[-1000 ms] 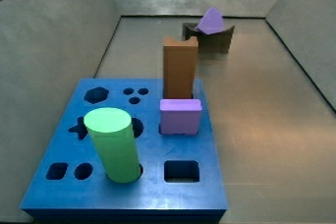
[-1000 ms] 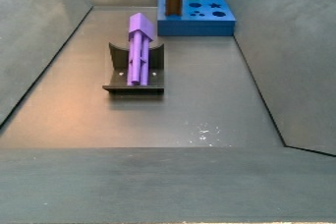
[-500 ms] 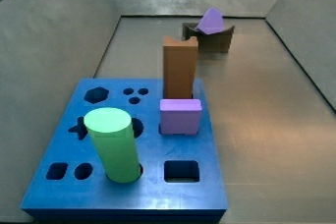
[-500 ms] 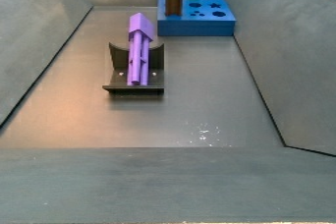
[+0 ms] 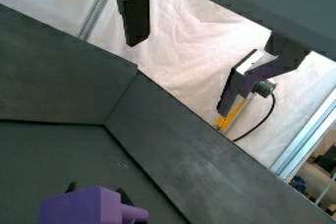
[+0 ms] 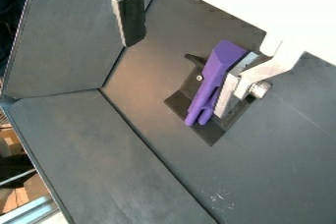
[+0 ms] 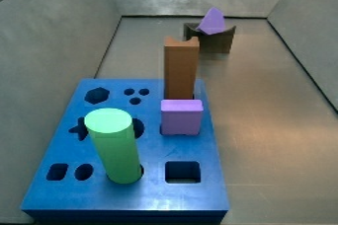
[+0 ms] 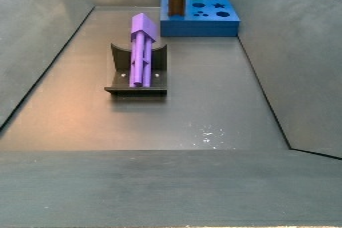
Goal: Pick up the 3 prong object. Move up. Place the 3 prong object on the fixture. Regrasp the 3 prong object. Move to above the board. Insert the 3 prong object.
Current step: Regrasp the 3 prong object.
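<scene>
With its claw (image 6: 197, 46) spread empty overhead, regrasping calls for centring over the light purple three-pronged plastic piece (image 8: 140, 44) on the dark olive bracket fixture (image 8: 136, 76).

The 3 prong object (image 8: 140, 44) lies on the fixture (image 8: 136, 80), the hand (image 6: 197, 36) open above it.

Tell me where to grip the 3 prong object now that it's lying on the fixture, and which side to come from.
Likely best: come from above and close the fingers across the block-like head of the 3 prong object, which lies lengthwise in the fixture. Its long sides look free, and the fixture walls flank the prongs. The gripper hangs open, high above.
</scene>
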